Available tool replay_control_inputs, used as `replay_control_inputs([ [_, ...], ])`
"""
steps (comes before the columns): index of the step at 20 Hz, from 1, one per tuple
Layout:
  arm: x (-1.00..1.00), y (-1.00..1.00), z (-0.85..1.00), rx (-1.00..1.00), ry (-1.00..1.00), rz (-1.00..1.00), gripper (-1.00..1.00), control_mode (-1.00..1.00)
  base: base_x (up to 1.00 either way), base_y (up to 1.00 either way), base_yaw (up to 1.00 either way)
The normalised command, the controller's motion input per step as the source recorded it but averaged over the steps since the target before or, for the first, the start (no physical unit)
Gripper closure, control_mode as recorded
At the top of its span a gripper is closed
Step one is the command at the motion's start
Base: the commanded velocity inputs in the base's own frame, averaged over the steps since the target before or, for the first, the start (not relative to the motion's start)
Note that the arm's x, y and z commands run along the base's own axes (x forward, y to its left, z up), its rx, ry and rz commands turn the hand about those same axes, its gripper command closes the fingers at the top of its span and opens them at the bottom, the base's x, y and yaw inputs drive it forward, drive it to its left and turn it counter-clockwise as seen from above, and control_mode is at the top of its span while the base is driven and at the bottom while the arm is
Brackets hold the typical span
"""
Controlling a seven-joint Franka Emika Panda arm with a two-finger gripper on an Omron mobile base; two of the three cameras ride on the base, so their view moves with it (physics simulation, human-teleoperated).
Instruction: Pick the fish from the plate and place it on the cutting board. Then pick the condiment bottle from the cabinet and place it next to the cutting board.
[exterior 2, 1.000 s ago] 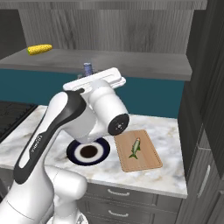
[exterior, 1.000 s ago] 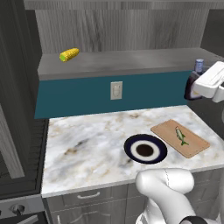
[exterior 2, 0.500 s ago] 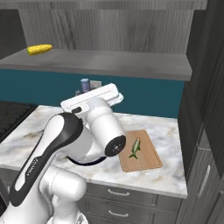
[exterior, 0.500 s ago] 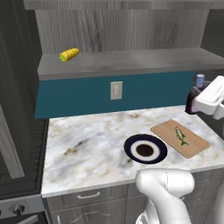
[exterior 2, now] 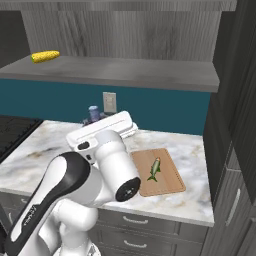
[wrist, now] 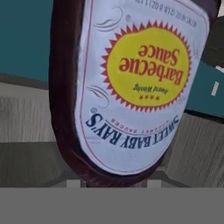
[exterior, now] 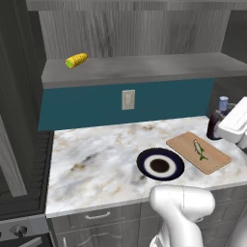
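Close against the hand camera, the bottle (wrist: pixel 127 87) looms upside down: dark brown body, white label with a yellow sunburst reading "Barbecue Sauce". The claw's fingers are hidden, but the bottle sits so tight to the hand that the claw appears pinched on it. From the left base view the bottle (exterior: pixel 216 123) stands upright with its pale cap on top, just beyond the far end of the cutting board (exterior: pixel 185 144). The fish (exterior: pixel 200 150) lies on that board; beside it sits the plate (exterior: pixel 143 161).
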Motion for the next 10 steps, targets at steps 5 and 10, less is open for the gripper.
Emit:
replay_control_inputs([
  [5, -0.27, 0.00, -0.25, -0.02, -0.01, 0.00, 1.00, -1.00, 0.00, 0.00, 0.00],
  [10, -0.22, 0.00, -0.25, -0.02, -0.03, 0.00, 1.00, -1.00, 0.00, 0.00, 0.00],
])
